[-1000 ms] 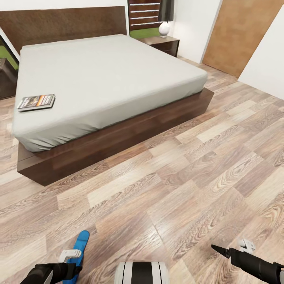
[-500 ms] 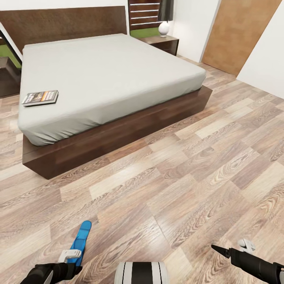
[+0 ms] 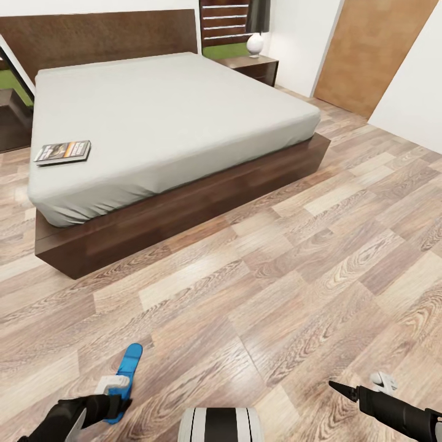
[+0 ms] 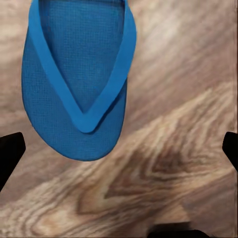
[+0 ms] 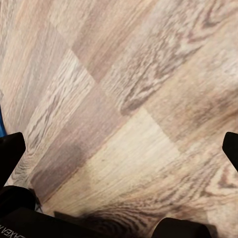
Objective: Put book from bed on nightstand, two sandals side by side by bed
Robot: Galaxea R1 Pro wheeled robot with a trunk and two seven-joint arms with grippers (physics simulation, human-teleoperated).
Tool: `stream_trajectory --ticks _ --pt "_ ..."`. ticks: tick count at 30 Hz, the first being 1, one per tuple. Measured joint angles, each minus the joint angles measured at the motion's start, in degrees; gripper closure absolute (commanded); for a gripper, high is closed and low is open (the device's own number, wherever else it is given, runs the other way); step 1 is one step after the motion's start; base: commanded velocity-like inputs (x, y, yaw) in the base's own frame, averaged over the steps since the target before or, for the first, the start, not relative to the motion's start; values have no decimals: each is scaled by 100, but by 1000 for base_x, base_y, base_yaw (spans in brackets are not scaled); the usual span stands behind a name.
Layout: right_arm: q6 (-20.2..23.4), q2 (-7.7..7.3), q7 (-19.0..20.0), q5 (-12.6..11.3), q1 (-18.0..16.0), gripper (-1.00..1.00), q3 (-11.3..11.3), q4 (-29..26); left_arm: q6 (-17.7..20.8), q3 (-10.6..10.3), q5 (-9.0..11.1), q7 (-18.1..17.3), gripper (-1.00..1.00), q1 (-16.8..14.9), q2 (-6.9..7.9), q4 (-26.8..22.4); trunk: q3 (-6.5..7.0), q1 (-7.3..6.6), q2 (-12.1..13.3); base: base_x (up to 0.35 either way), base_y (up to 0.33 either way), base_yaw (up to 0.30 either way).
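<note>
My left gripper (image 4: 119, 148) hangs open above a blue sandal (image 4: 79, 74) on the floor (image 3: 276, 276). My right gripper (image 5: 119, 148) is open too. The book (image 3: 63, 151) lies on the bed (image 3: 172, 110).

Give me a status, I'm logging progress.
Left tool open over one blue sandal on the floor. Right tool open, empty. Book on the bed.

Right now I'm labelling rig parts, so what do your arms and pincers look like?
Both arms are glossy black. The left pincer carries a white block beside its wrist; the right pincer tapers to slim black pointed fingers, with a small white piece beside its wrist.
</note>
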Motion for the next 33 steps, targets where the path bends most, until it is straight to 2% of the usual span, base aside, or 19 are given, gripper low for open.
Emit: stream_trajectory --ticks 3,6,12,22,33 --pt "0 0 -2 -1 0 -100 0 0 235 3 -2 1 -100 -4 -43 -306 0 0 0 0 0 0" --pt "0 0 -3 -1 0 -100 0 0 711 6 -1 -2 -100 -9 -70 -723 0 0 0 0 0 0" --pt "0 3 -4 2 0 -100 0 0 1068 8 -3 2 -100 -12 -85 -1137 0 0 0 0 0 0" --pt "0 1 -4 4 0 -100 0 0 1141 7 -21 8 -100 -317 -77 -1258 0 0 0 0 0 0" --pt "0 0 -4 0 0 -100 0 0 1087 13 -13 -17 -100 -372 -59 -1192 0 0 0 0 0 0"
